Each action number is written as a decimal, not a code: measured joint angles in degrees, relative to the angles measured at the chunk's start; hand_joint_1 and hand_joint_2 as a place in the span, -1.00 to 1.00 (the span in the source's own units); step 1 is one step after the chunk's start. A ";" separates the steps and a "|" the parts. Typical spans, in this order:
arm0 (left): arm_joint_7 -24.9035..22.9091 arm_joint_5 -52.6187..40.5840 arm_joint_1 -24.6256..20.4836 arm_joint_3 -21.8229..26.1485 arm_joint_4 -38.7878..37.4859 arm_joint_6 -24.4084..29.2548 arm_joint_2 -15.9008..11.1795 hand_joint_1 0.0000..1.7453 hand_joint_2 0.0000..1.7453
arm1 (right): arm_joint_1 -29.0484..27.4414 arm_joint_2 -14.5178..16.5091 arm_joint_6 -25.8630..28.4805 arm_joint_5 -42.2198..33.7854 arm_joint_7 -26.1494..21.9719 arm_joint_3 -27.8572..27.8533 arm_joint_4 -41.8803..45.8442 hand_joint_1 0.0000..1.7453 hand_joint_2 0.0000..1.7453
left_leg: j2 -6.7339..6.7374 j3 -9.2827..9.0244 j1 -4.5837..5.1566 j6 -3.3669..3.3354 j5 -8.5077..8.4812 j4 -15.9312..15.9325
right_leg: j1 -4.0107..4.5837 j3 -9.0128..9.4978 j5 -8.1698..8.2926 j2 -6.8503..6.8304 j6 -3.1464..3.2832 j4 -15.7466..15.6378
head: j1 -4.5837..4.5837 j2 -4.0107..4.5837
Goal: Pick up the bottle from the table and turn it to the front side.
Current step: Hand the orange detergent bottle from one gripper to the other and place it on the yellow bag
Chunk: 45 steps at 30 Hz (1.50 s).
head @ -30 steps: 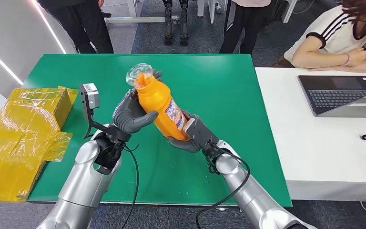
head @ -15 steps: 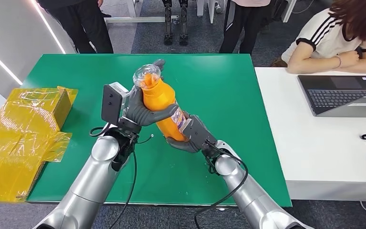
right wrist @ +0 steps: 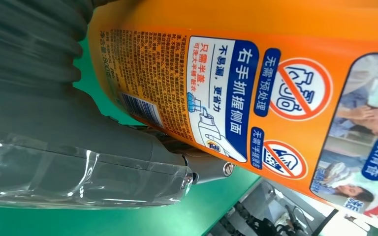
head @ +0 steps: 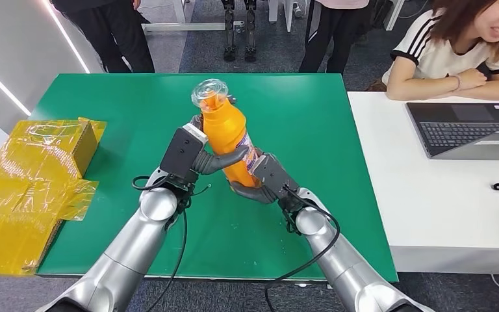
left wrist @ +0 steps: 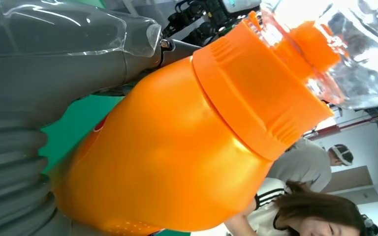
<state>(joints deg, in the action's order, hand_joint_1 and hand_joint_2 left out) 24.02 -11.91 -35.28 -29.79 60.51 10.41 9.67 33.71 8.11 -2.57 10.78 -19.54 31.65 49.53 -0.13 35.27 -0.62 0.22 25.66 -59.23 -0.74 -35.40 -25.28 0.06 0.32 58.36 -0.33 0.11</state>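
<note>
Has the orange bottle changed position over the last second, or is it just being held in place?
Yes. The orange bottle, gripped by the left hand and right hand, has tipped more upright, its cap nearer the green table's far edge.

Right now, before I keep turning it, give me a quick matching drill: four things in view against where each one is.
Things:
1. bottle
2. laptop
3. yellow wrapped box
4. clear cap

Places:
A. on the white table
B. beside the green table's left edge
C. held above the green table by the left hand and right hand
D. over the bottle's orange neck

Pairs: 1-C, 2-A, 3-B, 4-D
</note>
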 joint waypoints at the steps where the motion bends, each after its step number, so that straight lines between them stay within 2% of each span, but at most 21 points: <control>1: 0.00 0.07 -0.06 0.00 -0.25 -0.08 0.02 1.00 1.00 | 0.01 0.00 -0.02 0.00 0.01 -0.01 -0.13 1.00 1.00 | 0.00 0.00 0.00 0.00 0.00 0.00 | 0.00 0.00 0.00 0.00 0.00 0.00 | 0.00 0.00; 5: -0.25 1.92 -0.20 0.06 -0.73 -1.87 0.04 1.00 1.00 | -0.01 0.00 -0.13 -0.02 0.01 -0.02 -0.43 1.00 1.00 | 0.00 0.01 0.00 0.00 0.00 0.00 | 0.00 -0.01 0.00 0.00 0.00 0.00 | 0.00 0.00; 16: -3.51 20.68 -0.11 1.94 -0.91 -17.56 -0.98 1.00 1.00 | -0.98 0.02 -0.32 -0.75 -1.16 0.35 -0.22 1.00 1.00 | 0.00 0.01 0.00 0.00 0.00 0.00 | 0.00 0.00 0.00 -0.01 0.00 0.00 | 0.01 0.00; 19: -4.14 24.53 -0.01 2.29 -0.91 -20.42 -1.02 1.00 1.00 | -1.41 0.00 -0.20 -0.99 -1.65 0.39 0.31 1.00 1.00 | 0.01 0.01 0.00 0.00 0.00 0.00 | 0.00 -0.01 0.00 0.00 0.00 -0.01 | 0.01 0.00; 20: -4.22 25.07 0.00 2.40 -0.91 -20.87 -1.01 1.00 1.00 | -1.47 0.00 -0.17 -1.03 -1.78 0.39 0.43 0.61 1.00 | 0.01 0.01 0.00 0.00 0.00 0.00 | 0.00 -0.01 0.00 0.00 0.00 -0.01 | 0.01 0.00; 23: -4.32 26.19 0.04 2.61 -0.94 -21.77 -1.01 1.00 1.00 | -1.66 -0.03 -0.10 -1.03 -1.99 0.39 0.77 -0.89 1.00 | 0.01 0.00 0.00 0.00 0.01 0.00 | 0.00 -0.02 0.00 0.01 0.00 -0.02 | 0.00 0.00; 24: -4.34 26.67 0.04 2.63 -0.95 -22.17 -1.00 1.00 1.00 | -1.87 -0.09 -0.02 -1.03 -2.01 0.38 1.07 -1.00 1.00 | 0.01 0.00 0.00 0.00 0.00 0.00 | 0.00 -0.02 0.00 0.00 0.00 -0.02 | 0.00 0.00; 28: -4.28 27.40 0.11 2.65 -0.96 -23.14 -1.09 1.00 1.00 | -4.21 -1.00 1.18 -0.61 -1.96 -0.07 4.11 -1.00 1.00 | 0.01 0.00 0.00 0.00 0.01 0.00 | 0.00 -0.02 0.00 0.00 0.00 -0.02 | 0.01 0.00; 31: -3.13 23.86 0.09 2.85 -0.83 -21.09 -1.85 1.00 1.00 | -6.93 -2.47 2.73 0.01 -2.07 -0.96 7.65 -1.00 1.00 | -0.01 0.01 0.00 -0.01 0.01 0.00 | 0.00 -0.02 -0.01 -0.01 0.00 -0.02 | 0.01 0.00; 35: -1.62 10.51 -0.57 4.42 0.60 -13.44 -4.99 1.00 1.00 | -11.57 -5.57 4.57 0.42 -2.68 -3.48 14.03 -1.00 1.00 | 0.02 0.01 0.00 0.00 0.02 0.00 | 0.00 -0.03 -0.01 0.01 0.00 -0.01 | 0.01 0.00; 40: -0.49 -14.30 -3.52 5.67 2.88 2.04 -11.05 1.00 1.00 | -18.32 -9.99 5.98 -1.25 -4.08 -7.23 23.83 -1.00 1.00 | 0.00 0.00 -0.01 0.01 0.02 0.01 | 0.01 -0.04 -0.01 -0.01 0.00 0.00 | -0.01 0.00; 42: -0.21 -19.51 -4.89 6.12 3.52 5.25 -13.87 1.00 1.00 | -21.64 -11.94 6.52 -2.49 -4.67 -9.06 28.53 -1.00 1.00 | -0.02 0.00 -0.01 0.01 0.02 0.02 | 0.01 -0.04 -0.03 -0.02 0.01 0.01 | 0.00 0.00; 45: 0.30 -22.53 -6.06 7.05 3.90 7.55 -17.28 1.00 1.00 | -26.26 -14.14 6.89 -3.11 -5.20 -11.52 34.55 -1.00 1.00 | 0.03 0.00 -0.01 0.03 0.05 0.04 | 0.01 -0.04 -0.05 0.03 0.02 0.01 | -0.01 0.00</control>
<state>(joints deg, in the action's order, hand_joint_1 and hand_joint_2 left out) 24.32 -34.44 -41.34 -22.74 64.41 17.96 -7.60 7.45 -6.03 4.32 7.67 -24.74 20.13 84.08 -0.09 35.27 -0.63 0.26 25.70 -59.19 -0.73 -35.44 -25.34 0.09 0.34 58.36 -0.33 0.11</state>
